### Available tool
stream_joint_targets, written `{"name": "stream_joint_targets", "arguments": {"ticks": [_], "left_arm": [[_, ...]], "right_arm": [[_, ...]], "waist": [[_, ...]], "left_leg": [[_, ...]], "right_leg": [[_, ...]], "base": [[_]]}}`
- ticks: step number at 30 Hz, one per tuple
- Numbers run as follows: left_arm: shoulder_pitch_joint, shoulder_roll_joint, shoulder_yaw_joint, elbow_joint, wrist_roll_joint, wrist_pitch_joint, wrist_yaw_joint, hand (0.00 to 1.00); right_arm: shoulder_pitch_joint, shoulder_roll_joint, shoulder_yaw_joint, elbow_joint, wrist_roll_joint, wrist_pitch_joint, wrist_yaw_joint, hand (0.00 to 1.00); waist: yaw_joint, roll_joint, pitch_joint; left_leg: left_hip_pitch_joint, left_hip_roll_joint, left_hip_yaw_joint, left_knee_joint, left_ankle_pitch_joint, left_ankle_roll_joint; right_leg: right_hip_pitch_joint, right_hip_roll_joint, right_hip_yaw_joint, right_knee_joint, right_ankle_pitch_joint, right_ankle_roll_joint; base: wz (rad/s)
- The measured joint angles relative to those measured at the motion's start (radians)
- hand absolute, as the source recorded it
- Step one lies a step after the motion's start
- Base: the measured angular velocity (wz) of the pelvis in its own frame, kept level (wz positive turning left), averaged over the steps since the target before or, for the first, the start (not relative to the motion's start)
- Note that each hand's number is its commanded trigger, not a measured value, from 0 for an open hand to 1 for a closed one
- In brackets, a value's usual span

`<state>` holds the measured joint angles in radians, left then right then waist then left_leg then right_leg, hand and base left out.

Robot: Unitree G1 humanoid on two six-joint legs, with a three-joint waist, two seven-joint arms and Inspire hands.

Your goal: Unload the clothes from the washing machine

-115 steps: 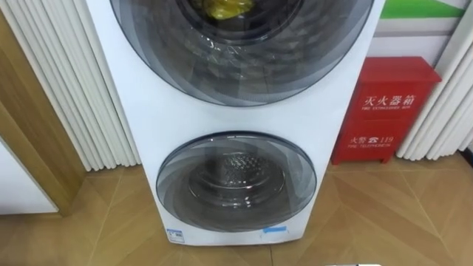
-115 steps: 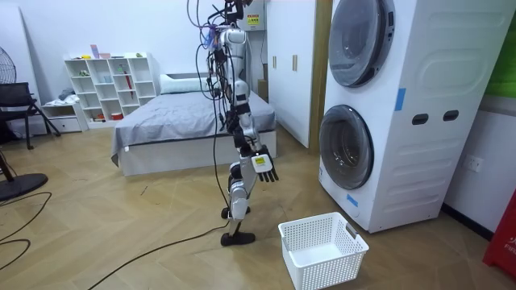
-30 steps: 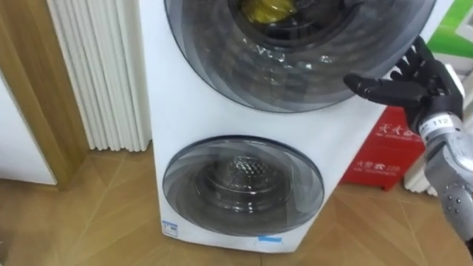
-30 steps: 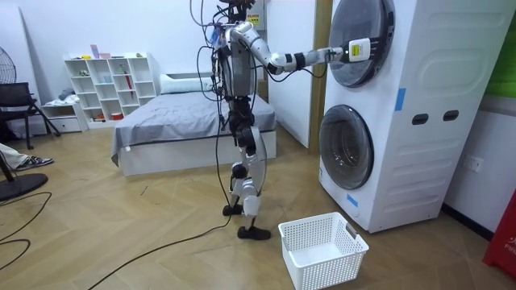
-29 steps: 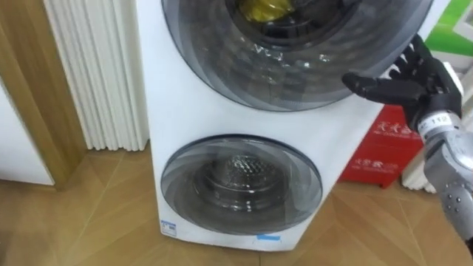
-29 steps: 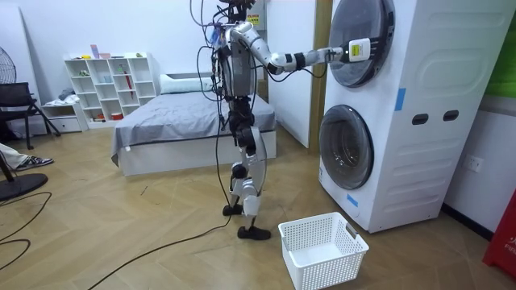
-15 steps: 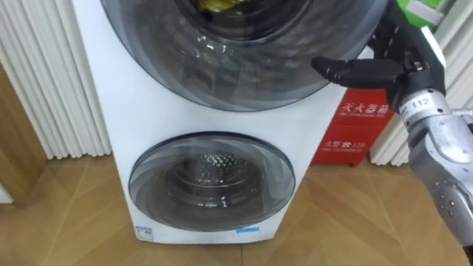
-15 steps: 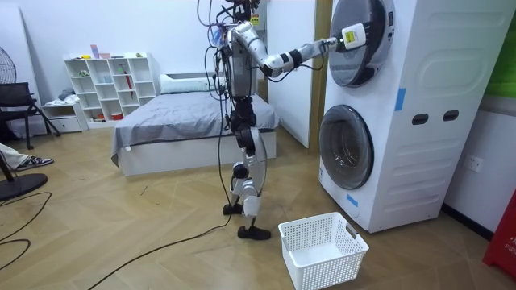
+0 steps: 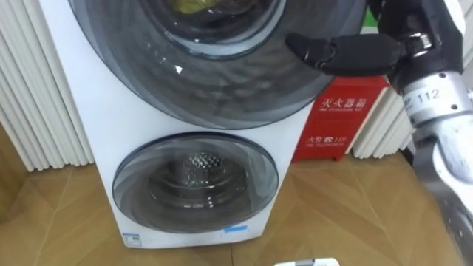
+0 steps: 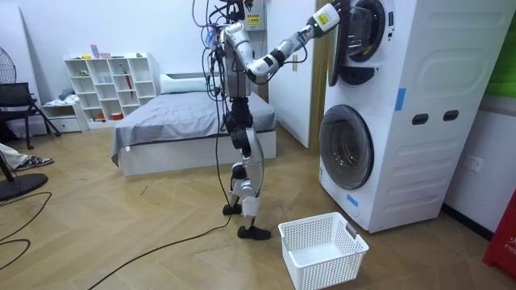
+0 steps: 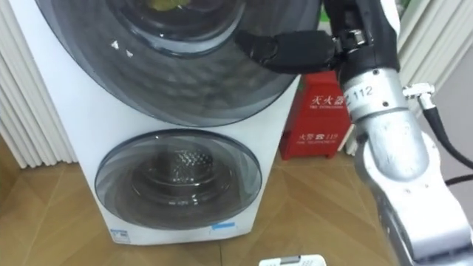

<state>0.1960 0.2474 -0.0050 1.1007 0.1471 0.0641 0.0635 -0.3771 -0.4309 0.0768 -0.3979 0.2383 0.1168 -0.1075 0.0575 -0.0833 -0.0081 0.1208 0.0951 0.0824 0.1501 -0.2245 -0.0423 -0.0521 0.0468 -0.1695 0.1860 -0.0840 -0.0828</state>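
Two stacked washers [image 9: 74, 96] face the robot. In the left eye view the right hand [image 9: 414, 33] is raised at the upper door [image 9: 222, 81], its thumb [image 9: 340, 53] straight across the glass; whether it grips the door cannot be told. Yellow clothes [image 9: 194, 6] show behind that glass.

In the room view the robot stands upright beside a white basket [image 10: 322, 250], right arm stretched up and out, with the hand at the edge of the part-open door.

The right eye view shows the same thumb in front of the glass, near the clothes.
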Motion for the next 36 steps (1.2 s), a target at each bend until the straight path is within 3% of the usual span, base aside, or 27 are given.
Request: {"name": "stream_joint_targets", "arguments": {"ticks": [2,11,17,20,23,29,36], "left_arm": [[-0.003,0.0,-0.01,-0.001,0.0,-0.002,0.0,0.0],[-0.001,0.001,-0.009,0.001,0.0,-0.005,-0.017,0.0],[-0.011,0.0,-0.029,0.001,-0.026,-0.011,-0.013,0.0],[-0.01,0.001,-0.048,0.001,-0.026,-0.031,-0.014,0.0],[-0.006,0.003,-0.069,0.002,-0.026,-0.034,-0.013,0.0],[-0.007,0.005,-0.099,0.019,-0.026,-0.037,-0.008,0.0],[-0.015,0.008,-0.117,0.019,-0.026,-0.047,-0.012,0.0]], "right_arm": [[0.015,0.004,-0.003,-0.013,0.006,-0.008,0.023,0.0],[0.032,0.016,0.003,-0.068,0.113,-0.013,0.102,0.0],[0.076,0.086,0.018,-0.089,0.188,-0.088,0.197,0.0],[0.102,0.118,0.024,-0.088,0.235,-0.129,0.247,0.0],[0.126,0.131,0.035,-0.086,0.281,-0.163,0.276,0.0],[0.191,0.161,0.102,-0.081,0.397,-0.268,0.379,0.0],[0.19,0.172,0.187,-0.09,0.441,-0.315,0.493,0.0]], "waist": [[0.0,0.009,-0.0038],[-0.001,0.01,-0.004],[-0.001,0.01,-0.0039],[0.001,0.01,-0.0033],[0.001,0.009,-0.0023],[0.001,0.014,0.0025],[0.01,0.012,0.001]], "left_leg": [[0.001,0.003,-0.001,-0.004,-0.004,-0.007],[0.005,0.009,0.0,-0.002,0.002,-0.018],[0.009,0.018,-0.003,-0.001,0.005,-0.024],[0.009,0.018,-0.004,0.0,0.009,-0.03],[0.009,0.018,-0.005,0.001,0.009,-0.031],[0.004,0.018,-0.022,0.001,0.011,-0.034],[-0.008,0.018,-0.041,0.006,0.013,-0.036]], "right_leg": [[0.0,0.004,0.0,0.001,0.004,-0.001],[0.0,0.01,0.006,0.004,0.01,-0.004],[0.0,0.023,0.016,0.002,0.013,-0.012],[0.0,0.024,0.016,0.002,0.015,-0.017],[0.0,0.023,0.015,0.001,0.015,-0.017],[0.0,0.021,0.001,0.002,0.013,-0.02],[-0.004,0.022,-0.001,0.003,0.009,-0.021]], "base": [[0.0],[-0.03],[-0.07],[0.0],[0.0],[0.07],[0.08]]}}
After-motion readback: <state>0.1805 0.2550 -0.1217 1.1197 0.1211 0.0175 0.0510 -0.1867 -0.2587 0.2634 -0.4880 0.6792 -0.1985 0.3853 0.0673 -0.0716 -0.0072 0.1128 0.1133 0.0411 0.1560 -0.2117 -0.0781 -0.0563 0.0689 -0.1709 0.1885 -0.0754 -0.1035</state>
